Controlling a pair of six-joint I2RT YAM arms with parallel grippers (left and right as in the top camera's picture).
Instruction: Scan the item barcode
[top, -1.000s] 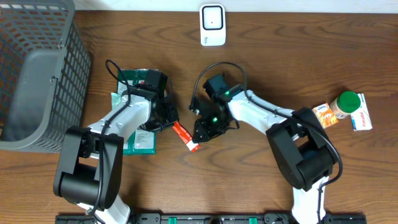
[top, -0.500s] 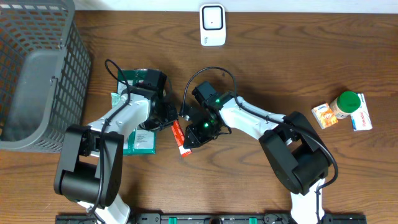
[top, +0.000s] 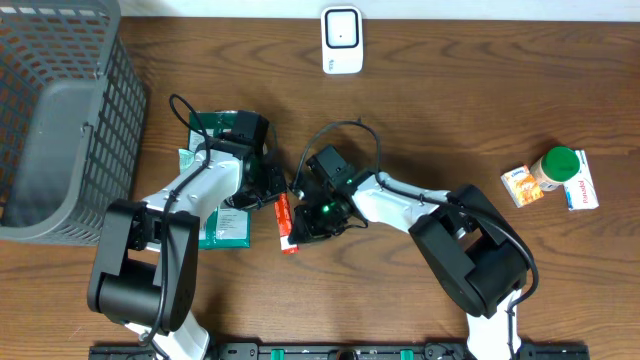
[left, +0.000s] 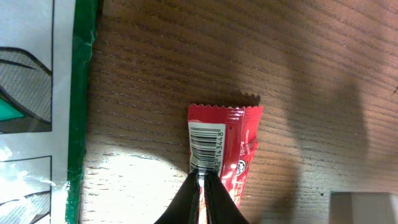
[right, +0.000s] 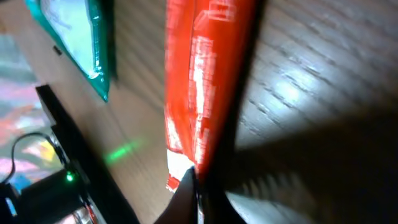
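Note:
A red snack packet (top: 286, 225) lies on the wooden table between the two arms. Its white barcode (left: 206, 146) faces up in the left wrist view. My left gripper (top: 275, 201) is shut on the packet's upper end, its jaws (left: 203, 180) pinched on the wrapper just below the barcode. My right gripper (top: 298, 231) comes in from the right and is shut on the packet's lower end (right: 194, 180); the red wrapper (right: 199, 81) runs up from its tips. A white scanner (top: 341, 40) stands at the table's far edge.
A grey mesh basket (top: 50, 110) fills the far left. Green packets (top: 222, 228) lie under and beside the left arm. At the right stand a green-lidded bottle (top: 556, 165) and two small boxes (top: 521, 186).
The right gripper has slid left and closed on the red packet. The packet has shifted left and turned from slanted to nearly upright. The left gripper has kept its grip.

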